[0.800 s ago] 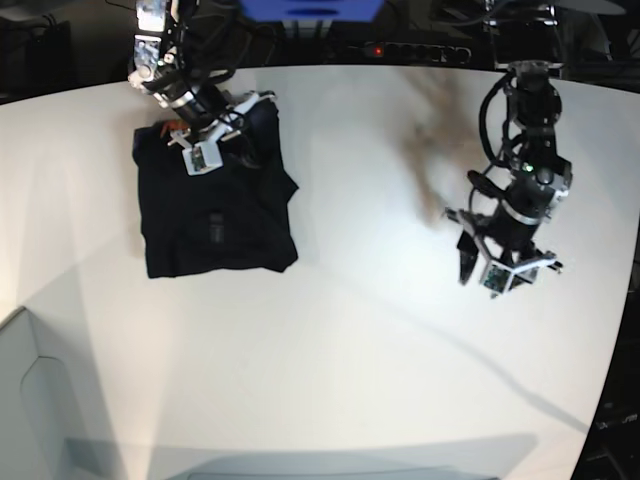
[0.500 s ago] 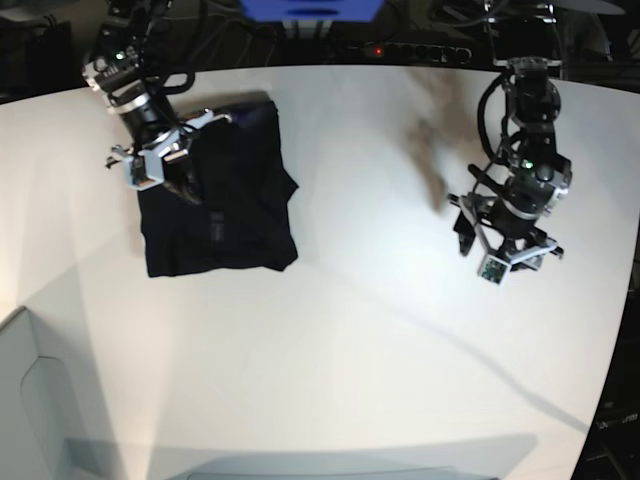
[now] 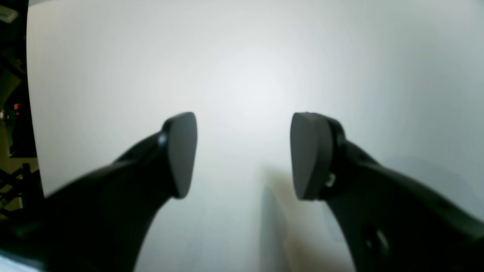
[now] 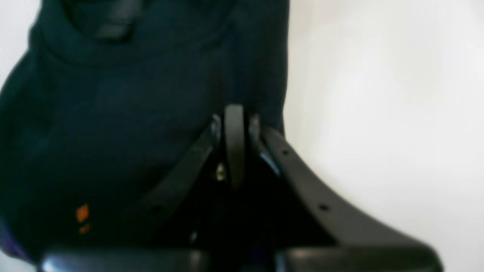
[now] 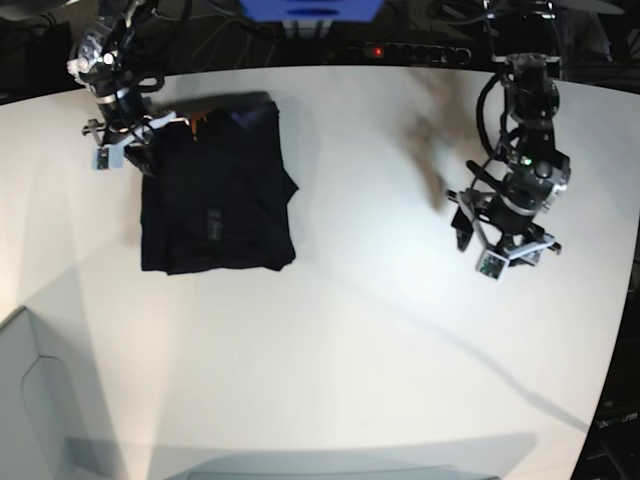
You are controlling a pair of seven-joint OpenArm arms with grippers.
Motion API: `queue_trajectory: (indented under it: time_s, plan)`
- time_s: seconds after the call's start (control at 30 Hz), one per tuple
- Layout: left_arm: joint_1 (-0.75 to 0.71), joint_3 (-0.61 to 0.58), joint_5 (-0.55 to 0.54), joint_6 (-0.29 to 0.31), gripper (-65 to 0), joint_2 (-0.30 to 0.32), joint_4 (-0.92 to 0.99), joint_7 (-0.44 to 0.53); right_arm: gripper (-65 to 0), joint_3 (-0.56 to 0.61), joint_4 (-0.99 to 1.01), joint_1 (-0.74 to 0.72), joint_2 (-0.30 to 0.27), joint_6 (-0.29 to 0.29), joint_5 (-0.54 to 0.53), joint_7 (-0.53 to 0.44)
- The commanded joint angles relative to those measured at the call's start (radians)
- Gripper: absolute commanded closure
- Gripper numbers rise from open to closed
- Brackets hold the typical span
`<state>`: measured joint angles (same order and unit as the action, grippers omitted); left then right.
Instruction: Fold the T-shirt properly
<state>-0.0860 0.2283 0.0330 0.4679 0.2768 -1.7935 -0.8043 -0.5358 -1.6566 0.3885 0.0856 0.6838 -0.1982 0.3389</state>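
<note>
The black T-shirt (image 5: 215,195) lies folded in a rough square at the table's back left, with an orange patch (image 5: 197,122) near its far edge. My right gripper (image 5: 133,148) is at the shirt's far left corner. In the right wrist view it (image 4: 234,111) is shut, with the dark cloth (image 4: 113,113) bunched up to its tips and the orange patch (image 4: 81,213) close by. My left gripper (image 5: 500,245) hovers over bare table at the right, far from the shirt. In the left wrist view it (image 3: 244,155) is open and empty.
The white table (image 5: 350,340) drops off at a curved edge on the right. A pale grey bin corner (image 5: 25,400) sits at the front left. A power strip (image 5: 415,50) and cables lie behind the far edge.
My right gripper has moved left and back, from the shirt's middle to its far left corner, and the shirt's far edge has shifted with it. The left arm has barely moved.
</note>
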Motion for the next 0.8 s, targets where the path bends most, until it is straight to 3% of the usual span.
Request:
queue_trajectory:
  time_s: [0.0,0.13,0.3,0.43,0.57,0.7,0.77]
  plan:
    - [0.013,0.006,-0.003,-0.005,-37.4,0.009,-0.018,0.02,0.0,-0.002,0.008,0.005,-0.002,0.014,-0.001,-0.001]
    - [-0.007,0.006,-0.005,-0.005,-37.4,0.008,-0.019,0.02,0.0,-0.004,0.029,-0.009,-0.008,0.014,-0.001,-0.039]
    - [-0.03,0.019,-0.012,-0.005,-36.8,0.003,-0.03,0.021,0.0,-0.054,-0.132,0.027,0.024,0.014,-0.066,-0.074]
    - [-0.068,0.171,-0.163,0.004,-32.6,-0.035,-0.116,0.007,0.0,-0.106,-0.279,0.065,0.056,0.014,-0.111,-0.067]
    - [-0.146,0.326,-0.318,-0.004,-20.8,-0.047,-0.177,0.007,0.0,-0.111,-0.33,0.143,0.062,0.014,-0.111,-0.039]
    - [-0.248,0.463,-0.408,-0.004,-1.4,-0.049,-0.187,0.007,0.0,-0.148,-0.337,0.232,0.062,0.014,-0.111,0.022]
    - [-0.323,0.535,-0.47,-0.004,0.0,-0.063,-0.187,0.007,0.0,-0.197,-0.34,0.28,0.062,0.014,-0.111,0.064]
